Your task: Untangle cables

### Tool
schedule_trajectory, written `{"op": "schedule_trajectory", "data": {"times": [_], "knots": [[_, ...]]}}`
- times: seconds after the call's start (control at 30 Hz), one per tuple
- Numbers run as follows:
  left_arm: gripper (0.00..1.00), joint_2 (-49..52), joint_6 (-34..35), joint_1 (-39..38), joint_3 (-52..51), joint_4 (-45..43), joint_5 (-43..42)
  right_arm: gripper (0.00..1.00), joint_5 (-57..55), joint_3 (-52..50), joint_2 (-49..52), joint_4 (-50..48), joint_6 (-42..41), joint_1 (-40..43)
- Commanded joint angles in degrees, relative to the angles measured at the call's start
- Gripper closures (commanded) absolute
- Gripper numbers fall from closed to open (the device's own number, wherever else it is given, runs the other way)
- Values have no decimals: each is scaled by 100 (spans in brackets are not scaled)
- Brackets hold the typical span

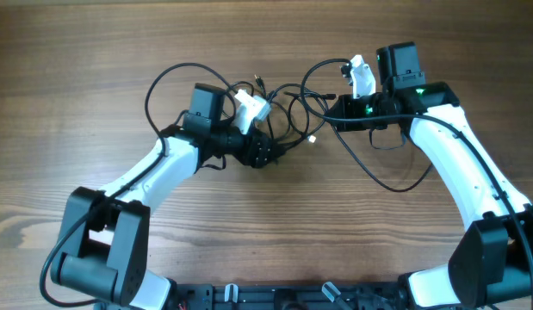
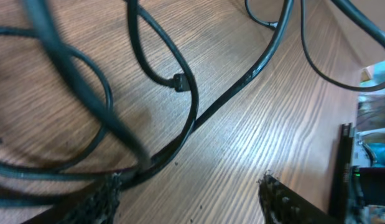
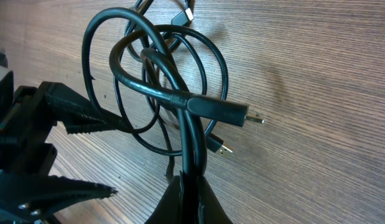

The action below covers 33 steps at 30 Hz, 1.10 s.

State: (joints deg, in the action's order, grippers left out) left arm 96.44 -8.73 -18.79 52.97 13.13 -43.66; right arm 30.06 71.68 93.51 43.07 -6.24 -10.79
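Observation:
The cables (image 1: 289,105) are thin black cords bunched in a knot at the table's middle, with one long loop (image 1: 160,79) running out to the right. My right gripper (image 1: 332,112) is shut on two strands of the bunch (image 3: 191,163), just below a thick plug (image 3: 226,112) and a small USB plug (image 3: 225,149). My left gripper (image 1: 268,155) is open at the knot's lower left. In the left wrist view (image 2: 189,186) only bare wood lies between its fingers, and cords (image 2: 180,134) cross beside its left finger.
The wooden table (image 1: 94,52) fills every view. The long black loop (image 1: 393,184) lies beside the right arm. The left gripper's two fingers (image 3: 74,118) show at the left of the right wrist view, close to the bunch.

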Motion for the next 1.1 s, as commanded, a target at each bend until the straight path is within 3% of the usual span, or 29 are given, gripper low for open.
{"op": "schedule_trajectory", "data": {"times": [0.0, 0.1, 0.2, 0.23, 0.3, 0.4, 0.5, 0.63, 0.73, 0.87, 0.9, 0.97, 1.07], "knots": [[31, 11, 505, -260, -15, -254, 1003, 96, 223, 4, 4, -17, -33, -28], [31, 11, 1213, -498, -15, -586, 2243, 96, 223, 4, 4, -13, -33, -28], [25, 11, 1740, -535, -15, -907, 3027, 96, 313, 4, 4, -17, -31, -28], [34, 13, 1738, -533, -24, -890, 3025, 96, 310, 4, 4, -17, -26, -28], [85, 52, 1738, -562, -68, -885, 3025, 96, 308, 4, 4, -17, -15, -28], [90, 157, 1869, -522, -74, -903, 3661, 96, 306, 4, 4, -13, 11, -26], [89, 155, 2927, -61, -74, -573, 4999, 96, 302, 4, 4, 116, 26, -26], [89, 155, 3943, 1344, -74, 188, 5206, 96, 282, 4, 4, 140, 24, -26], [92, 155, 4096, 2170, -74, 468, 4736, 96, 262, 4, 4, 138, 28, -26], [91, 155, 4094, 3447, -74, 673, 3298, 96, -42, 4, 4, 162, 24, -26], [89, 155, 4094, 3567, -74, 673, 2966, 96, -42, 4, 4, 166, 24, -28], [65, 155, 4089, 3630, -74, 645, 2444, 96, -11, 2, 4, 190, 24, -28], [54, 155, 4068, 3386, -74, 531, 2354, 96, 503, -13, 4, 245, 70, -70]]}}
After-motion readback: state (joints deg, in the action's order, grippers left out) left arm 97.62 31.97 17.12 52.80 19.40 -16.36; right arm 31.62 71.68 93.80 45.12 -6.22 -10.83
